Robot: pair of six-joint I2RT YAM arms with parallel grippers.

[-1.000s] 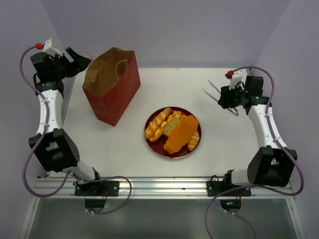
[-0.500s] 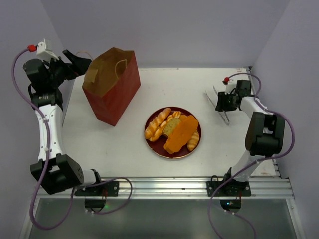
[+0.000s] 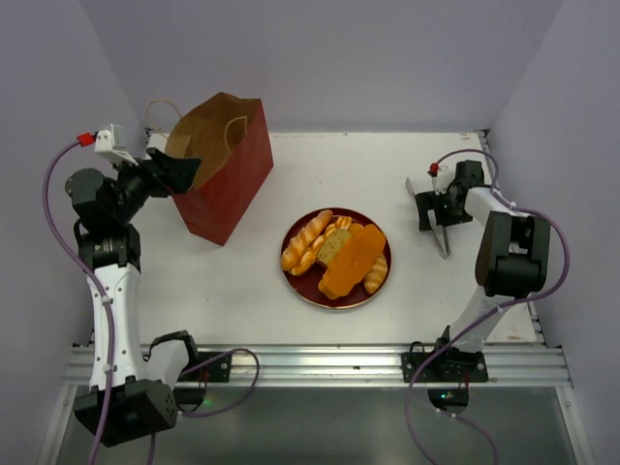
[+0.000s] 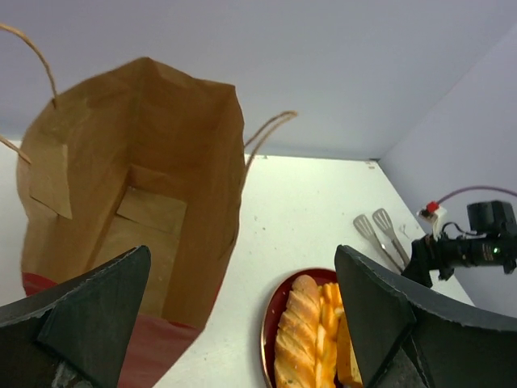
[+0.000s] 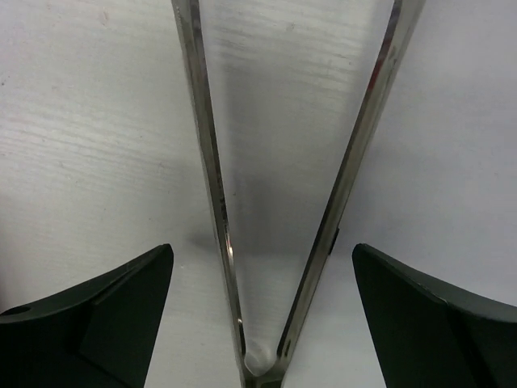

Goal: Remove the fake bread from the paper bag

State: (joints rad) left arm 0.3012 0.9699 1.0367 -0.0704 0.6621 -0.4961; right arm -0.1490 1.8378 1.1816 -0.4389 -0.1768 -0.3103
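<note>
The dark-red paper bag [image 3: 228, 179] stands upright at the back left, its mouth open. In the left wrist view the paper bag [image 4: 149, 202] shows a bare brown inside. The fake bread [image 3: 339, 254] lies outside it on a round dark-red plate [image 3: 308, 293], and a ridged loaf [image 4: 303, 327] shows below my left wrist camera. My left gripper [image 3: 179, 172] [image 4: 242, 319] hovers open at the bag's left rim. My right gripper [image 3: 433, 208] [image 5: 262, 315] is open and low over metal tongs [image 3: 444, 244] [image 5: 202, 162]. They lie on the table between its fingers, released.
The bag's cord handles [image 3: 160, 105] stick up at its left and right rims. Lavender walls close in the white table [image 3: 242, 281] on the left, back and right. The right arm [image 4: 477, 246] folds tight near the right wall.
My right gripper came down, set the tongs on the table and opened, letting them go. My left arm swung in from the back-left corner to the bag's mouth.
</note>
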